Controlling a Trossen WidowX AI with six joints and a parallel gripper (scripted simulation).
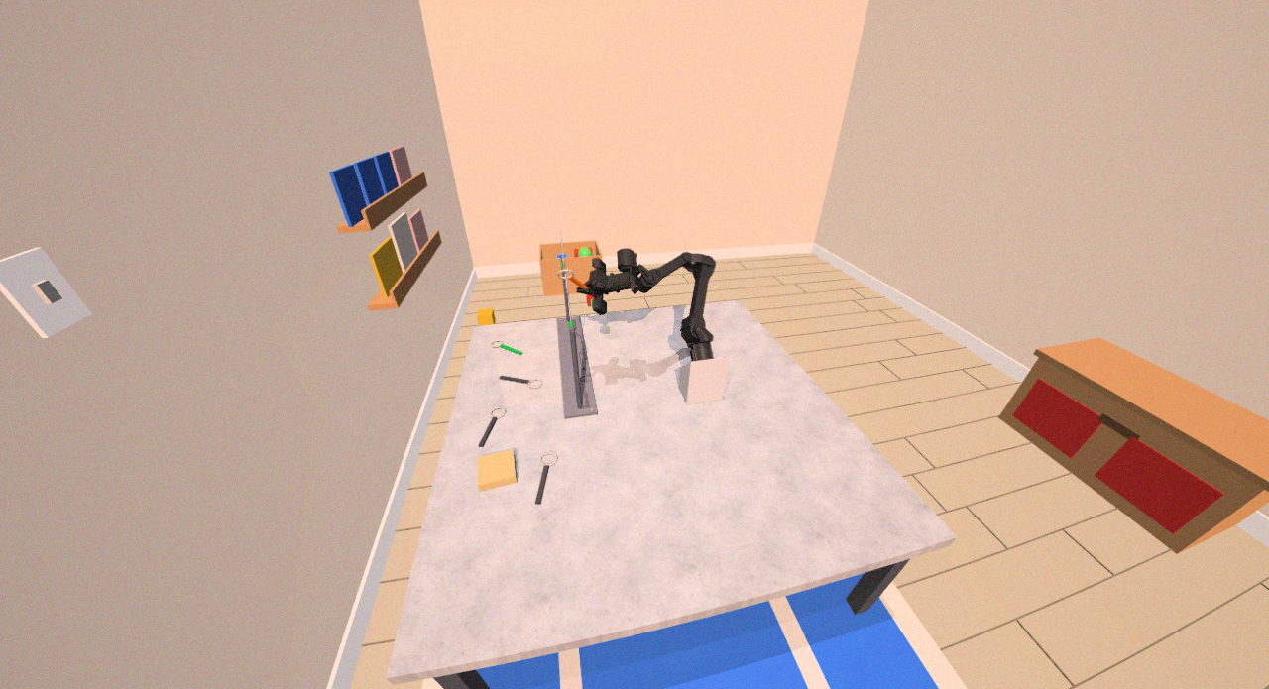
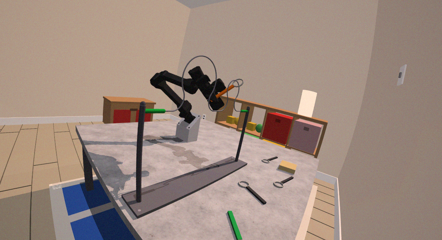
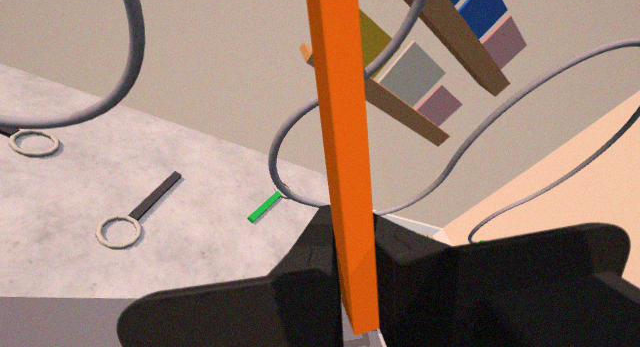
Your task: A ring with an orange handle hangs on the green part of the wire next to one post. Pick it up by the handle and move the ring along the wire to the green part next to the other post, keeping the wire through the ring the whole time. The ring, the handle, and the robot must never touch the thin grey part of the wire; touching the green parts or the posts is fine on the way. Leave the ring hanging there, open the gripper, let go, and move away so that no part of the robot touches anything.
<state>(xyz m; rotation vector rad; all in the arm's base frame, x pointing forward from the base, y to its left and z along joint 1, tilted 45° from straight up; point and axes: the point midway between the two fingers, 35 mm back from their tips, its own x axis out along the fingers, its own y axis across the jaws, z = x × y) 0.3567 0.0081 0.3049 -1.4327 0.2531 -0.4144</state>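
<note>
My gripper [image 1: 587, 289] [image 2: 217, 97] [image 3: 336, 213] is shut on the orange handle [image 1: 578, 282] [image 2: 224, 92] [image 3: 345, 112], near its lower end. The handle slants up to the ring [image 1: 566, 270] [image 2: 242, 82], which is at the top of the small wire bend nearer the far post [image 2: 242, 136] in the exterior view. The grey wire [image 2: 201, 56] [image 3: 137, 37] seems to pass through the ring; any contact cannot be made out. The ring is outside the wrist view. Green parts [image 2: 155, 111] [image 2: 244, 111] sit beside the near post [image 2: 140, 152] and the far post.
The base plate [image 1: 580, 411] [image 2: 185, 189] carries both posts. On its side away from the arm lie a green-handled ring [image 1: 510, 349] [image 3: 264, 207], several dark-handled rings, one of them with its handle [image 2: 256, 194] towards the front, and a yellow block [image 1: 497, 469] [image 2: 287, 166]. A tall wire loop stands near the arm.
</note>
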